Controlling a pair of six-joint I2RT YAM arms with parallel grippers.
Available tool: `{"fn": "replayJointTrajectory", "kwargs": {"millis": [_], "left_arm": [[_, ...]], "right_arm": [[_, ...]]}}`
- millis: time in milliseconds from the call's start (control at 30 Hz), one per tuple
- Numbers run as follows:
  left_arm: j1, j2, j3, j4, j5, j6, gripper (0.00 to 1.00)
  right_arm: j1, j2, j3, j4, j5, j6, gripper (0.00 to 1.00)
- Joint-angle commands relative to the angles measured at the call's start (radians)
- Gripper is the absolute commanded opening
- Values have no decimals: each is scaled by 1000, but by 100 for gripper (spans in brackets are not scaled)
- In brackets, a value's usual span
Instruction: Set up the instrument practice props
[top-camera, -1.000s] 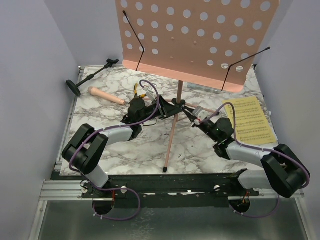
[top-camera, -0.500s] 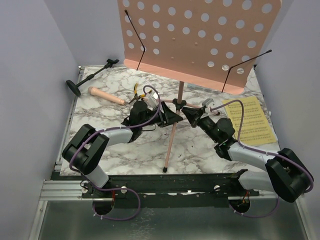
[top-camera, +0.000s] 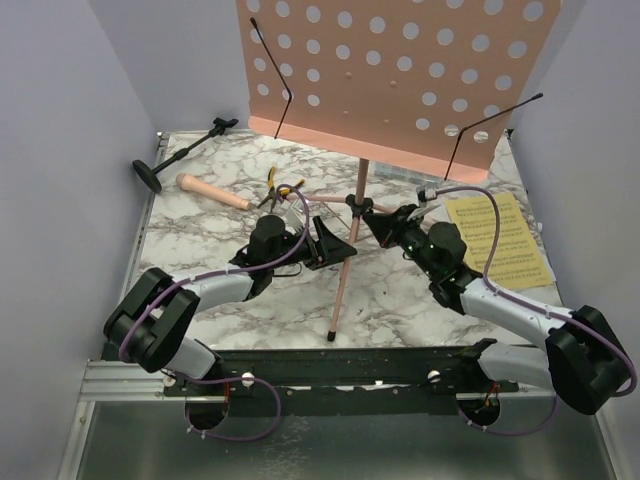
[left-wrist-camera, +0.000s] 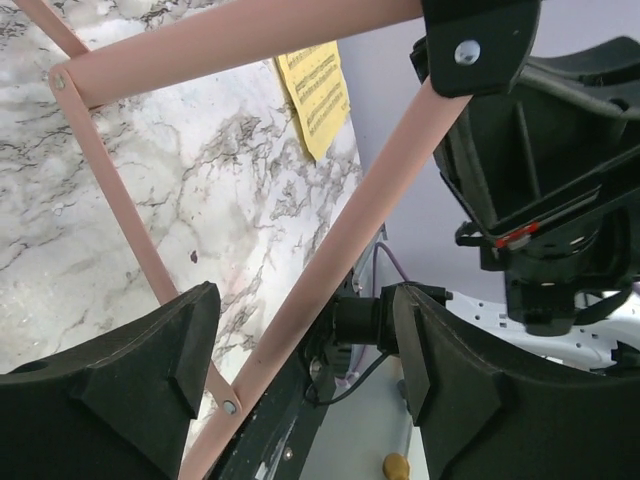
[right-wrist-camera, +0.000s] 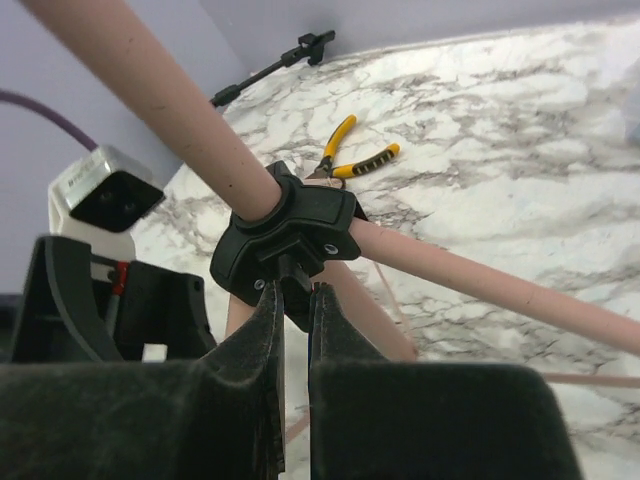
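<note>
The pink perforated music stand (top-camera: 400, 70) stands upright at mid-table on its tripod, with a black hub (top-camera: 352, 205). My left gripper (top-camera: 332, 246) is open, and its jaws straddle the front pink leg (left-wrist-camera: 340, 260) without closing on it. My right gripper (top-camera: 378, 222) is shut on the small black knob under the hub (right-wrist-camera: 290, 235). The yellow music sheets (top-camera: 500, 240) lie flat at the right and also show in the left wrist view (left-wrist-camera: 318, 90). The black mic stand (top-camera: 185, 148) lies on its side at the far left. The pink-beige microphone (top-camera: 213, 192) lies beside it.
Yellow-handled pliers (top-camera: 280, 187) lie just behind my left gripper and also show in the right wrist view (right-wrist-camera: 350, 160). Purple walls close in the table on the left, right and back. The stand's front leg reaches down to the table's near edge (top-camera: 330, 338).
My left gripper has moved down and nearer, to the stand's front leg. My right gripper has stayed at the hub.
</note>
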Motion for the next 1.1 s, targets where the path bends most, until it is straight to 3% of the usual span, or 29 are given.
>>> {"fn": "replayJointTrajectory", "kwargs": {"millis": [0, 100, 400, 667, 800, 900, 967, 1067], "left_arm": [[-13, 13, 10, -5, -36, 37, 74], [-39, 35, 38, -2, -52, 66, 71], [-60, 93, 31, -2, -106, 98, 38], [-81, 71, -50, -2, -183, 105, 12], [-83, 73, -82, -2, -214, 105, 5], [-85, 81, -94, -2, -219, 99, 2], [-84, 81, -97, -1, -222, 96, 0], [-84, 72, -100, 0, -226, 95, 0]], "right_arm": [[2, 12, 82, -373, 101, 308, 0], [1, 12, 143, -525, 101, 470, 0], [-15, -12, 127, -676, -39, 828, 0], [-150, -24, 11, -463, -390, 1192, 0], [-234, -7, -25, -341, -497, 1321, 0], [-270, 43, -30, -267, -554, 1346, 0], [-282, 76, -3, -251, -573, 1280, 3], [-285, 78, 112, -447, -541, 1057, 28]]}}
